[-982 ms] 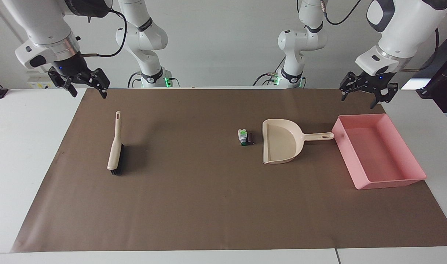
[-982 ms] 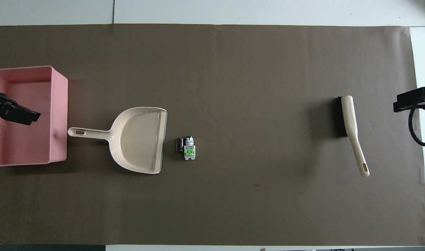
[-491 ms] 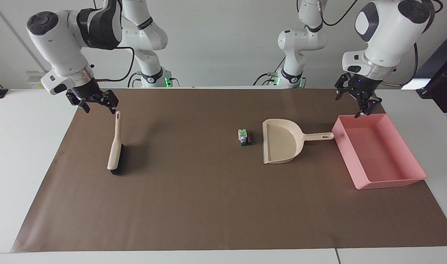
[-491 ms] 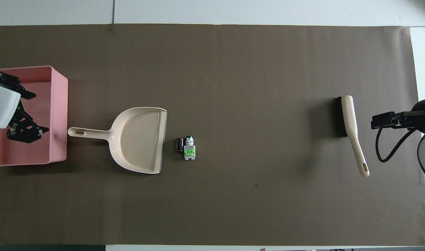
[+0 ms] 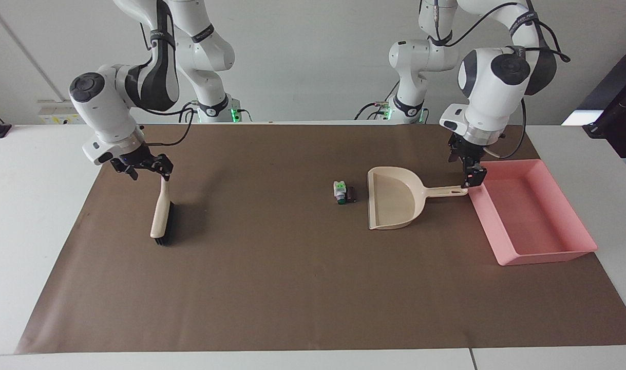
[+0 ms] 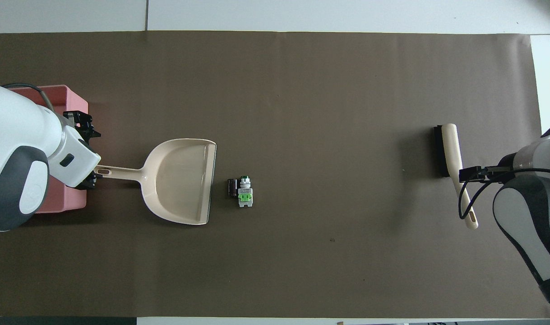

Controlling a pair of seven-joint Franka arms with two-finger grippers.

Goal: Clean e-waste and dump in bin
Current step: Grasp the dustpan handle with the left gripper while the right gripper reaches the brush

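Both my arms have swung in and come down. My left gripper (image 5: 469, 174) has come off the bin (image 5: 544, 252) corner and now sits over the tip of the dustpan (image 5: 395, 203) handle. My right gripper (image 5: 144, 168) has moved in over the middle of the brush (image 5: 162, 216).

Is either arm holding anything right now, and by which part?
Nothing is held yet. The left gripper is at the dustpan handle's end; the right gripper is above the middle of the brush.
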